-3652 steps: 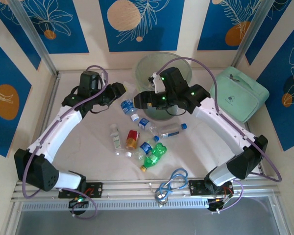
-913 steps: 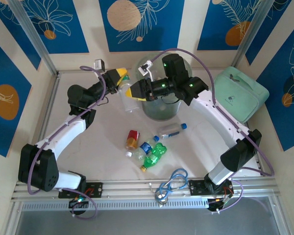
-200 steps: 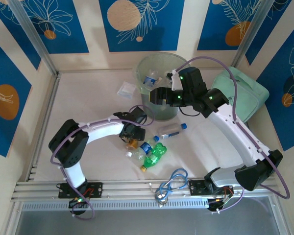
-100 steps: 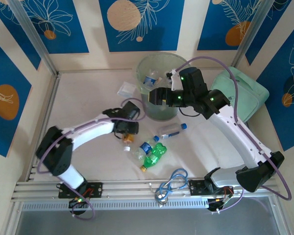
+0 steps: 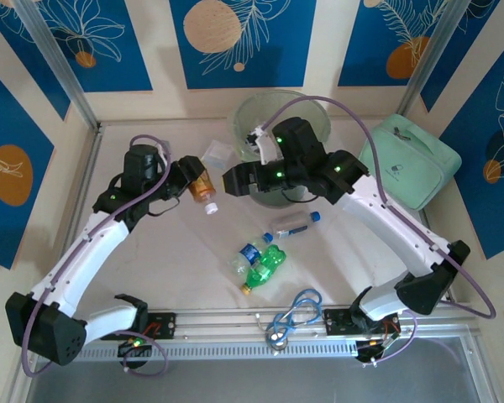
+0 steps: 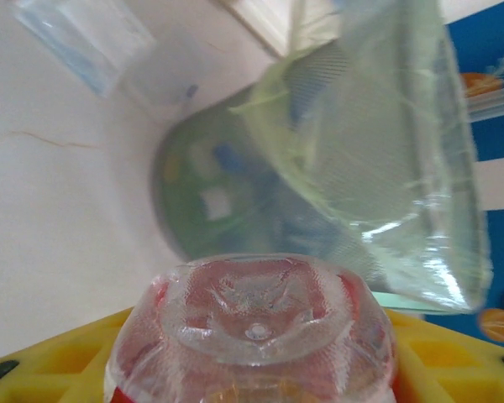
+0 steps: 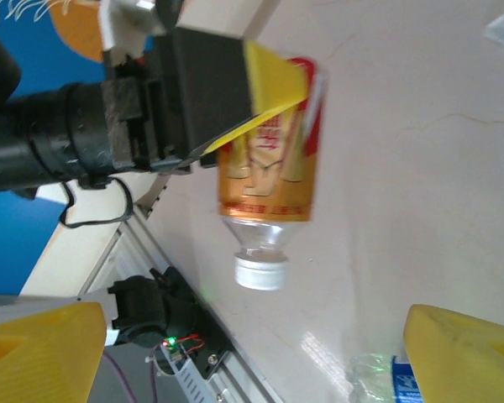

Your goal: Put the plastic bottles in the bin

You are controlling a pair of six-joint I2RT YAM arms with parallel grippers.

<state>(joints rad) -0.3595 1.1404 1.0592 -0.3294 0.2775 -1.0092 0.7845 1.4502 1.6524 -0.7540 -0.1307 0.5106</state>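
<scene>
At the far middle of the table, bin (image 5: 309,107): upright, translucent pale green, a few bottles lying inside.
right gripper (image 5: 233,180): just in front of the bin, jaws spread wide, empty, facing the left arm's load.
left gripper (image 5: 195,180): raised left of the bin, clamped on the base end of 1 bottle.
orange-labelled bottle (image 5: 202,186): tilted in that grip, cap (image 5: 210,207) hanging low, clear of the table.
loose bottles: 3 near the table's middle, namely green bottle (image 5: 266,266), blue-labelled bottle (image 5: 250,251), clear bottle (image 5: 290,224).
handling: probably very light, thin-walled, springy and slick; best pinched across the labelled mid-body, not the cap.
</scene>
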